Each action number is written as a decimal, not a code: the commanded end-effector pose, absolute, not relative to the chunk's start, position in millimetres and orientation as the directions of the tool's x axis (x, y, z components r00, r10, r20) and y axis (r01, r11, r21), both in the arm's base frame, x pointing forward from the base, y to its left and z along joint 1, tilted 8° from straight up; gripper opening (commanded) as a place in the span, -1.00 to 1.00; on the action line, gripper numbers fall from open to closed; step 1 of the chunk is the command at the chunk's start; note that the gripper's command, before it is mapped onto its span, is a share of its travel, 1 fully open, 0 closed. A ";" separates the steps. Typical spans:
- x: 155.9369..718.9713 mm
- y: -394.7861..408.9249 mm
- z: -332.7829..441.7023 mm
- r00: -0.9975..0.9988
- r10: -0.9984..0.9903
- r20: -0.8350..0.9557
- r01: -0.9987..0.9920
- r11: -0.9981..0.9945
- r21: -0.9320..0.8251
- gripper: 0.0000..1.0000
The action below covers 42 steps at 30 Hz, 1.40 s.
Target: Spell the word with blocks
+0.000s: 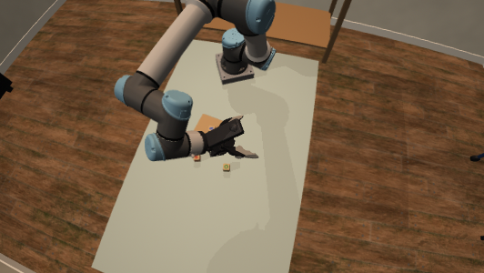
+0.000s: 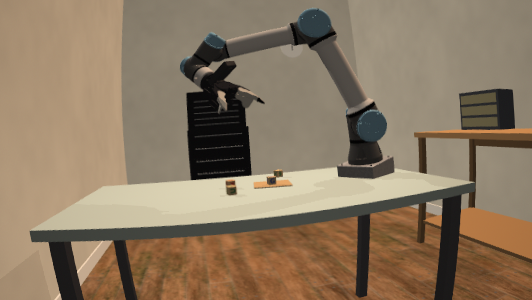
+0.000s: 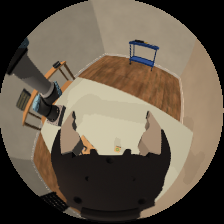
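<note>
The orange mat (image 1: 204, 119) (image 2: 258, 185) (image 3: 85, 140) lies on the table. One block with a bluish mark (image 1: 211, 128) (image 2: 271, 180) sits on it. A block with a reddish top (image 1: 196, 157) (image 2: 230, 182) and a block with a green mark (image 1: 226, 167) (image 2: 231, 190) stand off the mat, on its side away from the base. Another block (image 2: 278, 173) stands behind the mat in the exterior view; the arm seems to hide it in the top view. The letters are too small to read. My gripper (image 1: 250, 136) (image 2: 242, 107) (image 3: 110, 111) is wide open and empty, tilted, high above the table.
The robot's base (image 1: 234, 68) (image 2: 366, 167) stands at one end of the table (image 1: 182, 218) (image 2: 150, 210). A wooden side table (image 1: 296, 25) (image 2: 480, 134) stands beyond the base. A tall black rack (image 2: 218, 140) stands behind the table in the exterior view.
</note>
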<state>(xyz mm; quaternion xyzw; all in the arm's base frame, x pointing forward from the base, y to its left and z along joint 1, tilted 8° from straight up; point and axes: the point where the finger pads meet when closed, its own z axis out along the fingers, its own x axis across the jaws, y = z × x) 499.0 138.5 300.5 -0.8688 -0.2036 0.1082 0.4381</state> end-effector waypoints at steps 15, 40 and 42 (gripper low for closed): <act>499.0 138.5 301.1 0.894 0.448 -0.009 0.260 -0.533 -0.805 1.00; 548.9 66.0 178.7 0.797 0.593 0.113 0.548 -0.632 -0.548 1.00; 548.9 65.9 178.6 0.797 0.593 0.113 0.548 -0.632 -0.548 1.00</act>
